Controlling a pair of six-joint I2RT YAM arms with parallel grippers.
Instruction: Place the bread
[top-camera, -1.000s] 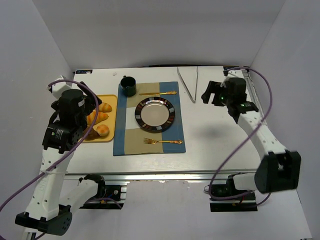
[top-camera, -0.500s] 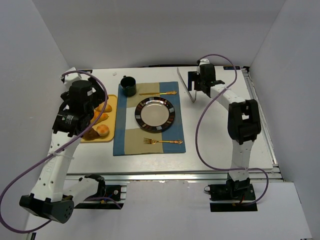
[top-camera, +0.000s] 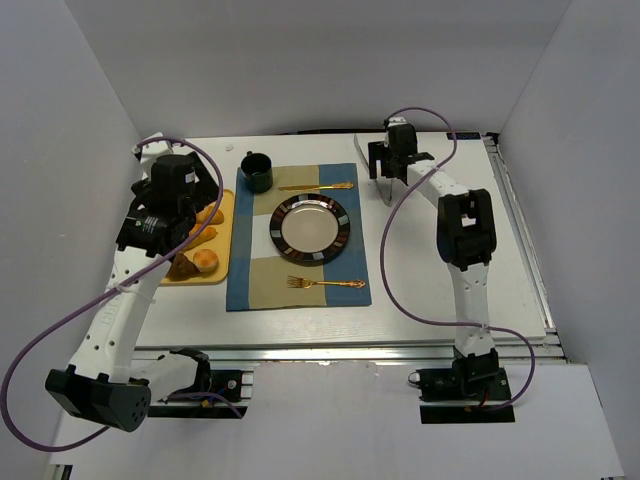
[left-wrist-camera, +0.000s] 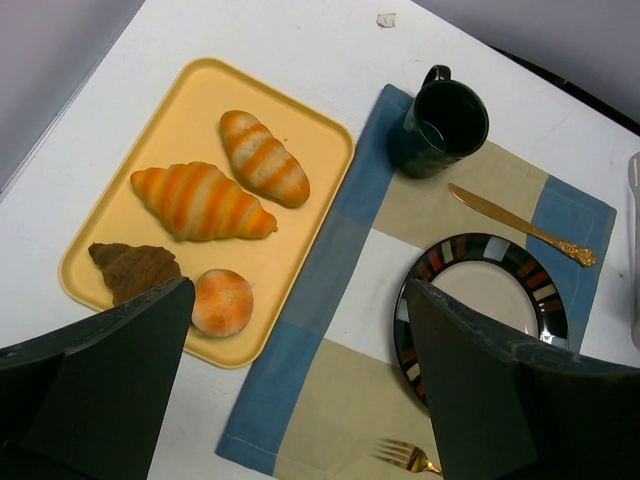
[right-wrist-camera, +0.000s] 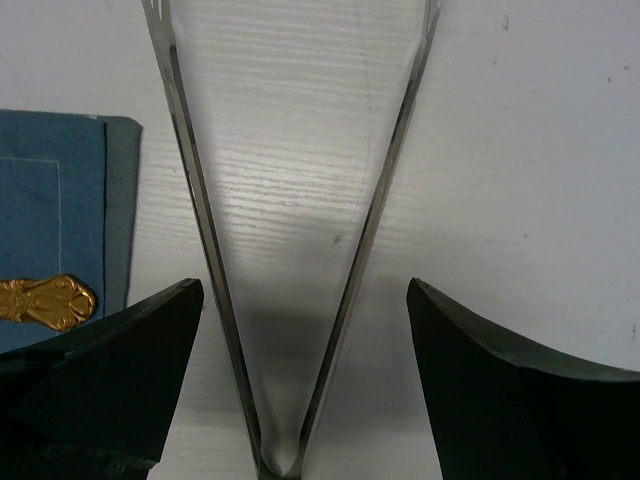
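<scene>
The round pale-golden bun (left-wrist-camera: 222, 302) and the dark brown chunk (left-wrist-camera: 135, 270) lie at the near end of the yellow tray (left-wrist-camera: 300, 140); both also show in the top view, the bun (top-camera: 206, 261) and the chunk (top-camera: 183, 268). My left gripper (left-wrist-camera: 300, 385) is open and empty, held high above the tray's far end. My right gripper (right-wrist-camera: 300, 375) is open and empty, low over the closed end of the metal tongs (right-wrist-camera: 370, 220), one finger on each side of them (top-camera: 385, 165).
Two striped croissants (left-wrist-camera: 200, 200) fill the tray's far half. A blue and tan placemat (top-camera: 250, 275) holds a dark-rimmed plate (top-camera: 310, 228), a dark cup (top-camera: 257, 172), a gold knife (top-camera: 315, 186) and a gold fork (top-camera: 325, 283). White walls enclose the table.
My right arm has swung left from the far right to sit over the tongs. My left arm has moved farther back and slightly right over the tray. Nothing was picked up.
</scene>
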